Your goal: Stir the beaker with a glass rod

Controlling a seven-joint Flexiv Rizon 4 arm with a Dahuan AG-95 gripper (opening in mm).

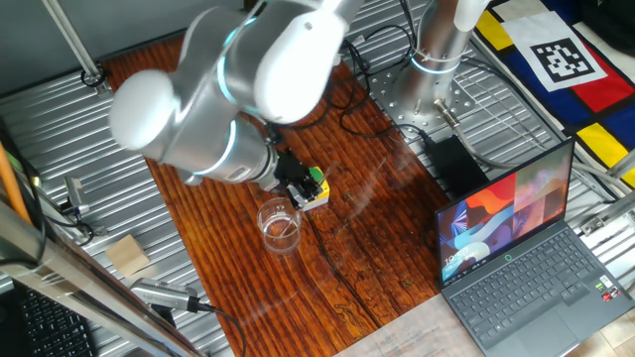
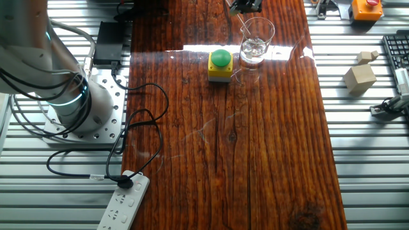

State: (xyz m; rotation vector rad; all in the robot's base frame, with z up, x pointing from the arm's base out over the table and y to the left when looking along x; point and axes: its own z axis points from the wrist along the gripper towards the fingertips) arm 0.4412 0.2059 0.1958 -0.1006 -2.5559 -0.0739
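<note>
The beaker [image 1: 280,224], small and clear, stands upright on the wooden table; it also shows in the other fixed view [image 2: 256,41], just right of the yellow box with a green button [image 2: 220,66]. My gripper [image 2: 245,6] is at the top edge of that view, just above and behind the beaker, and is mostly cut off. In one fixed view the gripper [image 1: 291,178] shows plainly at the end of my arm. The glass rod [image 2: 245,28] is a faint thin line slanting from the gripper down into the beaker. The gripper looks shut on its upper end.
An open laptop [image 1: 516,248] sits at the table's corner. A black cable [image 2: 148,121] loops to a white power strip [image 2: 124,206] beside the arm's base [image 2: 77,108]. Wooden blocks [image 2: 359,75], an orange button box [image 2: 366,7] and a keyboard [image 2: 397,56] lie on the slatted side.
</note>
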